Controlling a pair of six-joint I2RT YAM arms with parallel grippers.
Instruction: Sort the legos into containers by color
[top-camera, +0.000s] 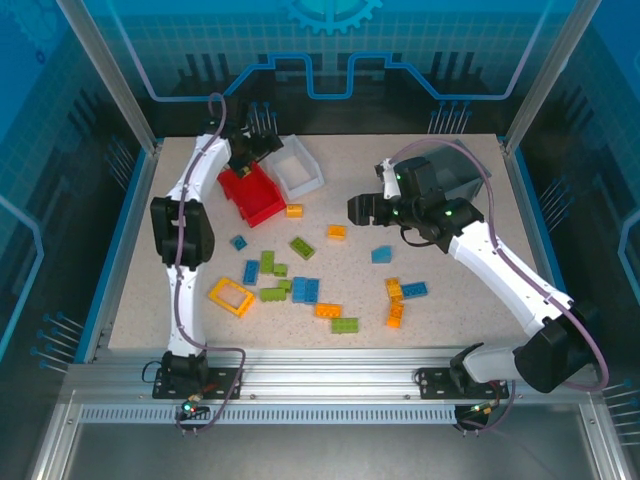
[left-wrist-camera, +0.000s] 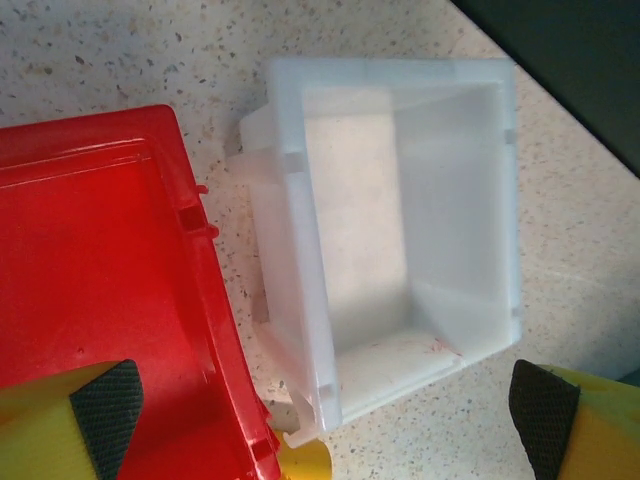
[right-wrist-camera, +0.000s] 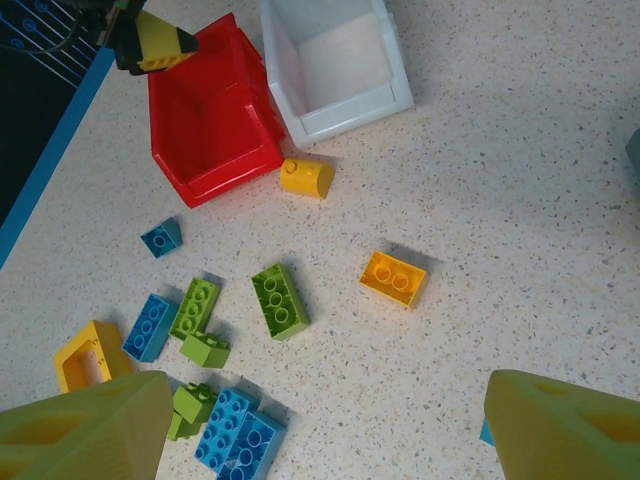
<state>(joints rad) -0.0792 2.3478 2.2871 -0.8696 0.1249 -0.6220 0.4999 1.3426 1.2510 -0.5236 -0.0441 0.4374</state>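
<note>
The tabletop (top-camera: 140, 290) is a pale, speckled surface with a blue strip (top-camera: 120, 240) along its sides. It sits inside an aluminium frame (top-camera: 320, 385) walled by translucent blue panels (top-camera: 330, 50). The left gripper (left-wrist-camera: 322, 398) hangs left of centre, toward the back, jaws spread wide with nothing between them. Beneath it the red bin (left-wrist-camera: 100, 250) lies under its left jaw, and the white bin (left-wrist-camera: 400, 200) sits side by side with that, under its middle and right. The right gripper (right-wrist-camera: 320, 420) hovers near the tabletop's centre, jaws apart and holding nothing. The legos (top-camera: 305, 290) lie loose on the tabletop. An orange brick (right-wrist-camera: 393, 278) is just ahead of the right gripper, a green brick (right-wrist-camera: 280, 300) to its left, and a rounded yellow piece (right-wrist-camera: 306, 177) just beside the red bin. The grey bin (top-camera: 465, 170) stands behind the right gripper, partly hidden by the arm.
</note>
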